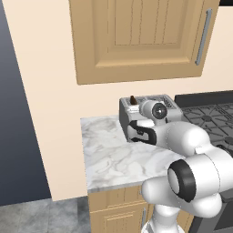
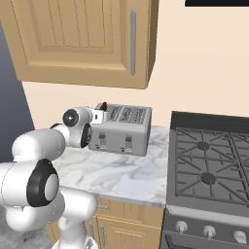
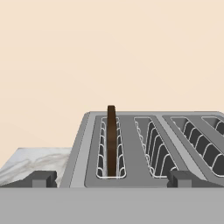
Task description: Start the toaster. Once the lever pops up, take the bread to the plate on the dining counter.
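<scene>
The grey toaster stands at the back of a marble worktop, against the wall. The dark brown bread stands upright in its leftmost slot and pokes out of the top. A dark lever sits in a vertical slot on the toaster's front face, below the bread. My gripper is open at the toaster's near end, level with its top; one fingertip is left of the bread's slot, the other is to the right. Nothing is between them. The plate and dining counter are out of view.
A black stove with grates adjoins the worktop on the right, close to the toaster. A light wood wall cabinet hangs above. The worktop ends on the left at a beige wall, with a dark opening beyond.
</scene>
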Tool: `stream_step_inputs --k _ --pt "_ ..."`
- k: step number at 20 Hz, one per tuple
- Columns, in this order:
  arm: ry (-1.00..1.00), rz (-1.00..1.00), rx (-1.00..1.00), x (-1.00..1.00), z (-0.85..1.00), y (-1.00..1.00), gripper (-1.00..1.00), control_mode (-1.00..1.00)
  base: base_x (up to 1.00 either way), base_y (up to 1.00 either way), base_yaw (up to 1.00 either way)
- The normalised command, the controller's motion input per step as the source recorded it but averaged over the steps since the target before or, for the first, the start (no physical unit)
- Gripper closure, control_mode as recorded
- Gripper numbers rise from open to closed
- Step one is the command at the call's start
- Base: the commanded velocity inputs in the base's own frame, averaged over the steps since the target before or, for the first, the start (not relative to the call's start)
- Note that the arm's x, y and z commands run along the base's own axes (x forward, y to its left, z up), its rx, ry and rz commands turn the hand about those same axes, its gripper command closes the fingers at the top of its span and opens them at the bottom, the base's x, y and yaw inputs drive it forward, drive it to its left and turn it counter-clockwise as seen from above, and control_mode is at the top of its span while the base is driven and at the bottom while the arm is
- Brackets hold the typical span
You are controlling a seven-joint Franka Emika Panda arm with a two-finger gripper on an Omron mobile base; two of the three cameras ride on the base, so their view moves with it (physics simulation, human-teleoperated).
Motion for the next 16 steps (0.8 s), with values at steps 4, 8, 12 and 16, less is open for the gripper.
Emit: stream_step_inputs --k 4,8,12,16 --pt "0.0 0.0 0.0 0.0 0.0 0.0 -1.0 -1.0 0.0 0.0 0.0" --pt "0.0 0.0 0.0 0.0 0.0 0.0 -1.0 -1.0 0.0 0.0 0.0" --pt "0.0 0.0 0.0 0.0 0.0 0.0 -1.0 -1.0 0.0 0.0 0.0" --pt "0.0 0.0 0.0 0.0 0.0 0.0 -1.0 -1.0 0.0 0.0 0.0"
